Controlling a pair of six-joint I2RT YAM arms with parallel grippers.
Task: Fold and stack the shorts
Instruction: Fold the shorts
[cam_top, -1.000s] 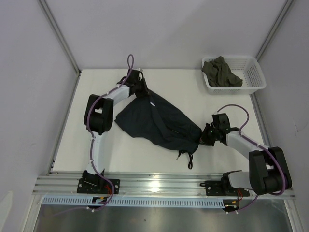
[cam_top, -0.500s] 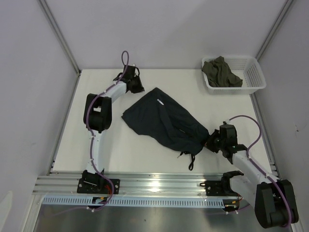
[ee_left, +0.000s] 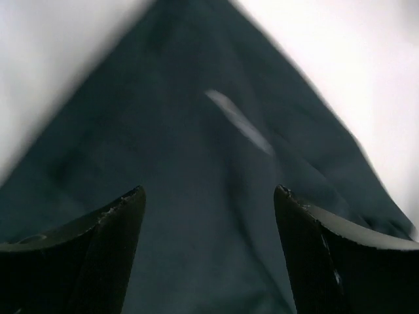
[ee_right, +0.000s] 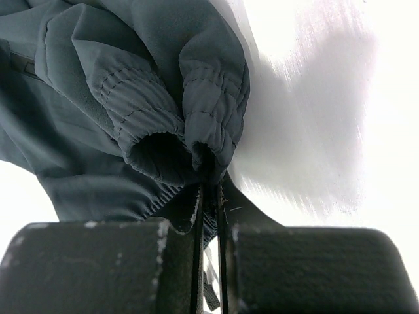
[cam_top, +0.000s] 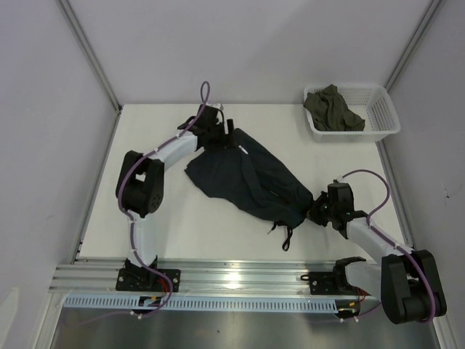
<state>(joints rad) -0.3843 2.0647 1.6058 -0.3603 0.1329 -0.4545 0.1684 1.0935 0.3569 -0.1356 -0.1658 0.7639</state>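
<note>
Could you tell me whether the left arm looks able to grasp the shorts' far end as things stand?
Probably yes: the left gripper hangs open right over the far end of the shorts, with nothing between.

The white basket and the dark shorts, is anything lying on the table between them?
No. In the top view, only bare white table lies between the basket and the shorts.
</note>
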